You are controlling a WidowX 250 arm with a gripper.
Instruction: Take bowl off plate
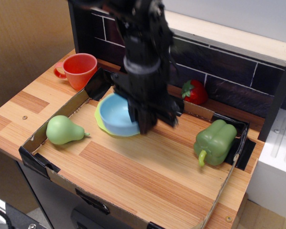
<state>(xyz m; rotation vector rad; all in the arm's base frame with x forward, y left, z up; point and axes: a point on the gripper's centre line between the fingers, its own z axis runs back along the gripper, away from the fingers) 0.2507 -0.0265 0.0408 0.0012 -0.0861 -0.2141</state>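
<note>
The light blue bowl (114, 114) is tilted and raised a little, with its near edge hanging toward the front. It hides most of the lime-green plate (98, 119), of which only a sliver shows at the bowl's left. My gripper (141, 120) comes down from above, blurred by motion. It is shut on the bowl's right rim, with one finger inside and one outside.
A red-orange cup (80, 69) stands at the back left outside the cardboard tray (38, 160). A green pear (62, 130) lies at the left, a green pepper (214, 141) at the right and a strawberry (195, 92) by the dark brick wall.
</note>
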